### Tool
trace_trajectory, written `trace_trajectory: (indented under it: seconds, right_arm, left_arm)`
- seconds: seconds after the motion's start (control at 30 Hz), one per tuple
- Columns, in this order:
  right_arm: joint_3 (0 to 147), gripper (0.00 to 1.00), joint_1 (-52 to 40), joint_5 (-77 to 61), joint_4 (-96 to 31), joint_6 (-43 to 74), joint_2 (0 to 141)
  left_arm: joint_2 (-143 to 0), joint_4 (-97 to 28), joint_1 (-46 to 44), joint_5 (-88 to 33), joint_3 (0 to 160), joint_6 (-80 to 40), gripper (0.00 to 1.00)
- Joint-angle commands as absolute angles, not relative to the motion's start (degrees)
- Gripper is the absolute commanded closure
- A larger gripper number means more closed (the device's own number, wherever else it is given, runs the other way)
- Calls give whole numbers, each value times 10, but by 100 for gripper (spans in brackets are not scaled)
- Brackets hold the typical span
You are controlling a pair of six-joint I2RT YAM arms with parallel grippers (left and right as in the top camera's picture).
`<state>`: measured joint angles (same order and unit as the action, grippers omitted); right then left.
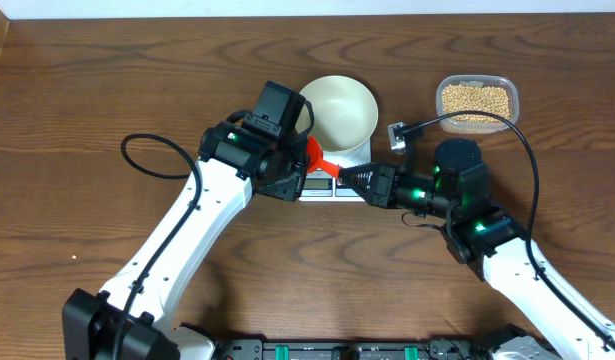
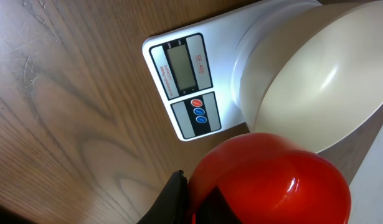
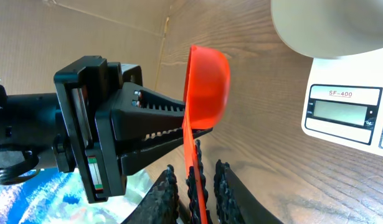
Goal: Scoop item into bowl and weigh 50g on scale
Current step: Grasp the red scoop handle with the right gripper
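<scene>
1. Nearest the robot's base, the right gripper [image 3: 196,186] reaches in from the right. The thin handle of an orange-red plastic scoop [image 3: 207,81] stands between its black ridged fingers. Whether those jaws press the handle or merely flank it cannot be told.

2. Opposite, the left gripper [image 3: 182,118] meets the same scoop from the left. Its jaws are drawn narrow onto the neck where handle joins cup, and they appear to pinch it. The cup is turned on its side and shows no contents, and it hangs above the scale.

3. Next comes the flat white rectangular kitchen scale [image 2: 185,87], its grey display and round buttons facing the arms. No digits can be read on it.

4. On the scale sits the round, plain white bowl [image 1: 357,125], and it is empty.

5. Farthest off, to the right and well apart from the scale, a clear rectangular plastic tub [image 1: 439,100] holds the small tan-yellow beans [image 1: 475,100]. None has left it.

6. This looks like a handover of the scoop between the arms, with scooping not yet begun. The next move probably calls for one firm grip on the handle and a clean release by the other arm. The cup then has to be carried across to the tub and dipped in open side up.
</scene>
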<state>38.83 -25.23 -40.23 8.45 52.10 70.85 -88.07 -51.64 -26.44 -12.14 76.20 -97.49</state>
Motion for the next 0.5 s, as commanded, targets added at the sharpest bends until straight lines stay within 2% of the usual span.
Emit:
trace_trajectory:
  seconds: [0.0, 0.37, 0.47]
  right_arm:
    - [397, 81, -263, -406, 86, 523, 705]
    - [397, 86, -263, -402, 85, 523, 705]
    - [397, 93, -263, -400, 84, 523, 705]
  left_arm:
    - [-884, -520, -265, -126, 760, -978, 93]
    - [-884, -520, -265, -126, 760, -978, 93]
    - [-884, -520, -265, -126, 760, -978, 93]
